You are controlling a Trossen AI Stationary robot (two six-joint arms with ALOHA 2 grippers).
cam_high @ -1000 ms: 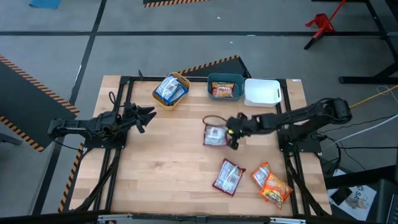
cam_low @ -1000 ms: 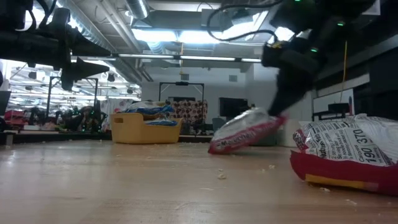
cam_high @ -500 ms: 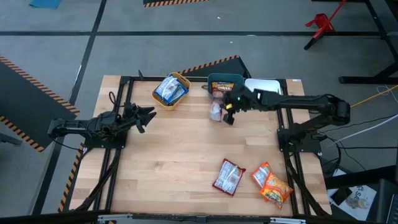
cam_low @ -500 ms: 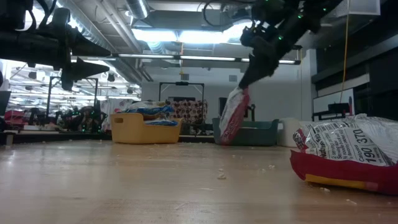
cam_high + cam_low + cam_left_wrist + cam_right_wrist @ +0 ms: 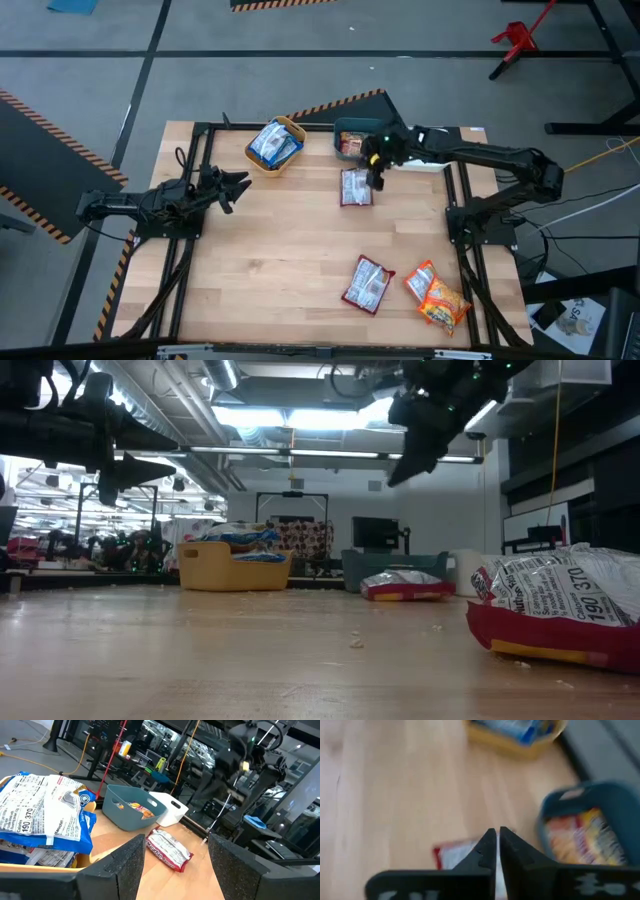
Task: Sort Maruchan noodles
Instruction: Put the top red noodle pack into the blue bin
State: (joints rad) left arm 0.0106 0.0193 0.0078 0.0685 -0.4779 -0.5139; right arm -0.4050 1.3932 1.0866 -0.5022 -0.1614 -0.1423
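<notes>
The wooden table (image 5: 270, 250) carries three bins along its far edge: a yellow bin (image 5: 275, 145) heaped with blue-and-white packets, a teal bin (image 5: 362, 139) with an orange-red packet inside, and a white bin (image 5: 432, 158) mostly hidden under the right arm. The right gripper (image 5: 375, 168) hangs in the air just short of the teal bin, its fingers (image 5: 492, 851) pressed together on nothing. Directly below and slightly in front of those fingertips, a white-and-red Maruchan packet (image 5: 355, 187) lies flat on the wood, just outside the teal bin rather than in it. Well in front of the right gripper, near the table's front edge, sit another white-and-red packet (image 5: 367, 284) and an orange-yellow packet (image 5: 436, 294) side by side. The left gripper (image 5: 232, 187) waits over the table's left side, fingers spread, far from every loose packet. These packets look light, crinkly and slick, with a brittle noodle block inside; I judge a pinch on a short sealed edge safest, since a grip across the middle could crack the noodles or slide off.
</notes>
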